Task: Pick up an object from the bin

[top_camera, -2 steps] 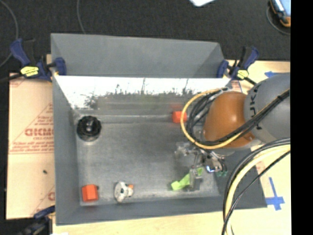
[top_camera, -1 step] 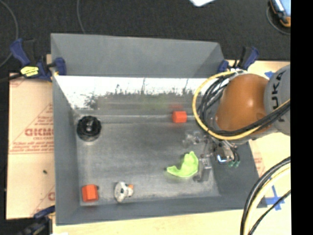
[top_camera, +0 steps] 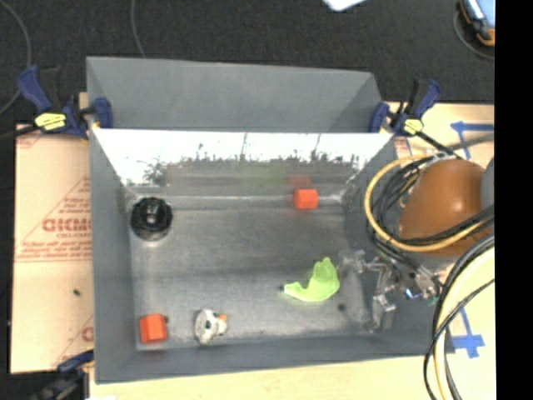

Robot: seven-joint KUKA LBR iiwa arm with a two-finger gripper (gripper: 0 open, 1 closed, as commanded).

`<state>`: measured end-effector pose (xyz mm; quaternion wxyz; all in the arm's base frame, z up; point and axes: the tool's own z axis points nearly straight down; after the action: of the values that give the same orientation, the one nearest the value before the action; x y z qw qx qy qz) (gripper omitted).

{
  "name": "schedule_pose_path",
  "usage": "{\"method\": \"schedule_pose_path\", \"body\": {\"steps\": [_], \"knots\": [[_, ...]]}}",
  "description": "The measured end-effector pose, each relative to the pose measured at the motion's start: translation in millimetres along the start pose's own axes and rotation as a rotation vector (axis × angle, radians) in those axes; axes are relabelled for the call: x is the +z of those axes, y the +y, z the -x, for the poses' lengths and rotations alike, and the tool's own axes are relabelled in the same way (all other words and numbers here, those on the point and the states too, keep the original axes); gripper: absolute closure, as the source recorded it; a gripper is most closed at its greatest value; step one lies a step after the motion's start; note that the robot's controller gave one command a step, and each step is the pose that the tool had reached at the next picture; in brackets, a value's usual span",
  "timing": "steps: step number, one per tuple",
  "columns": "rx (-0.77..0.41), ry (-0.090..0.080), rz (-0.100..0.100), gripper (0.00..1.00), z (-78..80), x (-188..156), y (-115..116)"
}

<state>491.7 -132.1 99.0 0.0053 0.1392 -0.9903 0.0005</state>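
Observation:
My gripper hangs low at the bin's right wall, just right of a bright green curved piece that lies on the floor. The green piece is beside the gripper and does not touch it, and nothing shows in the gripper's hold. A small orange cube rests farther back, against the rear wall.
A black round knob-like thing sits at the back left. An orange block and a small white figure lie near the front left corner. The arm's orange dome and looped cables hang over the right rim.

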Motion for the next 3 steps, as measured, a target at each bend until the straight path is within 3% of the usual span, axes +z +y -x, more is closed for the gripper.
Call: {"method": "schedule_pose_path", "body": {"steps": [1, 2, 3], "knots": [[0.219, -0.025, -0.001, 0.00, 37.2, 28.8, 84.2], [0.019, -0.006, -0.003, 1.00, 25.0, 27.8, 38.7], [0.018, -0.006, -0.003, 1.00, 25.0, 27.7, 38.7]]}}
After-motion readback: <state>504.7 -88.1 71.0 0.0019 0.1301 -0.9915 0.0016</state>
